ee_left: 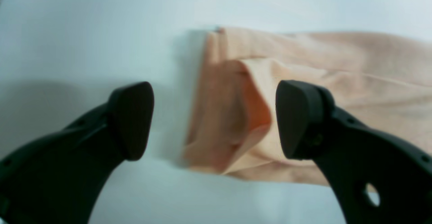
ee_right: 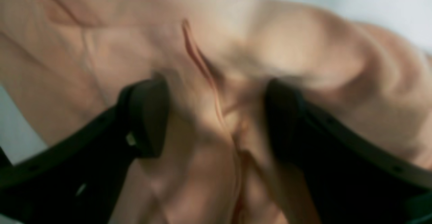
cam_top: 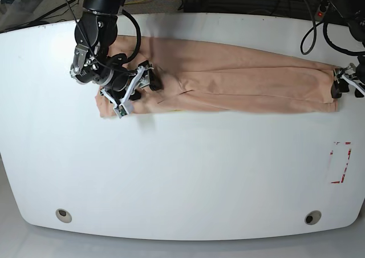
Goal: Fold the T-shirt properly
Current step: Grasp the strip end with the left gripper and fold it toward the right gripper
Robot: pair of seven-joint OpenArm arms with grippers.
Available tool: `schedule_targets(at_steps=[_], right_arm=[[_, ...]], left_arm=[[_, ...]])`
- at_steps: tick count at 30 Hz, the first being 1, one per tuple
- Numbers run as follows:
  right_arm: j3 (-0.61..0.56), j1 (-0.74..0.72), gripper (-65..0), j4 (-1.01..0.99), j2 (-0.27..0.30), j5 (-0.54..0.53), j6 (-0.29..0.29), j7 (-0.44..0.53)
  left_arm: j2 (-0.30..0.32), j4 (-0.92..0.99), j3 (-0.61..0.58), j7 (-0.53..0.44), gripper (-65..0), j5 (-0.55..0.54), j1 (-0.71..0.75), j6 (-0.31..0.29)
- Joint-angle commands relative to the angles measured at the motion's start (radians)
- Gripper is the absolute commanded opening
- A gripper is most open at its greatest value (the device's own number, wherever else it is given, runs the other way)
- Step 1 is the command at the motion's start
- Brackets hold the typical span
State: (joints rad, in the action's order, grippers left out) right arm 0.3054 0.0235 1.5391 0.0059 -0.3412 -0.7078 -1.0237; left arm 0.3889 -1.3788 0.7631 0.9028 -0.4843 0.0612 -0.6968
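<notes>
— Left gripper (ee_left: 214,119)?
— Jaws spread, empty, straddling the T-shirt (cam_top: 228,78) end.
— Right gripper (ee_right: 216,116)?
— Spread too, cloth bunched between the fingers, unpinched.
— Shirt?
— Long folded band across the table (cam_top: 182,172).
— Around it?
— Red-marked tag (cam_top: 340,162) near the left-gripper end; nothing blocks.

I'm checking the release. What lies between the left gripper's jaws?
In the left wrist view, the T-shirt's folded end and bare white table lie between the open left gripper's jaws.

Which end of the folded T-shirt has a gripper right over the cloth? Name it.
The end under the right gripper, whose fingers straddle the T-shirt; the left gripper sits at the opposite tip.
</notes>
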Motion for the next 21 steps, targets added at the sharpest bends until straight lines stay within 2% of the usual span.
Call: schedule_targets(at_steps=[1, 9, 21], right_arm=[[-0.002, 0.0, -21.2, -0.018, 0.01, 0.038, 0.01, -0.028], [-0.004, -0.001, -21.2, -0.018, 0.012, 0.032, 0.01, -0.027], [-0.004, -0.003, -21.4, -0.016, 0.01, 0.032, 0.01, -0.025]], left_arm=[[0.029, 0.019, 0.006, -0.012, -11.9, -0.015, -0.007, -0.001], [0.025, 0.101, -0.037, -0.015, -11.9, -0.07, -0.005, -0.001], [0.025, 0.218, -0.044, -0.015, -12.1, -0.064, -0.004, -0.001]])
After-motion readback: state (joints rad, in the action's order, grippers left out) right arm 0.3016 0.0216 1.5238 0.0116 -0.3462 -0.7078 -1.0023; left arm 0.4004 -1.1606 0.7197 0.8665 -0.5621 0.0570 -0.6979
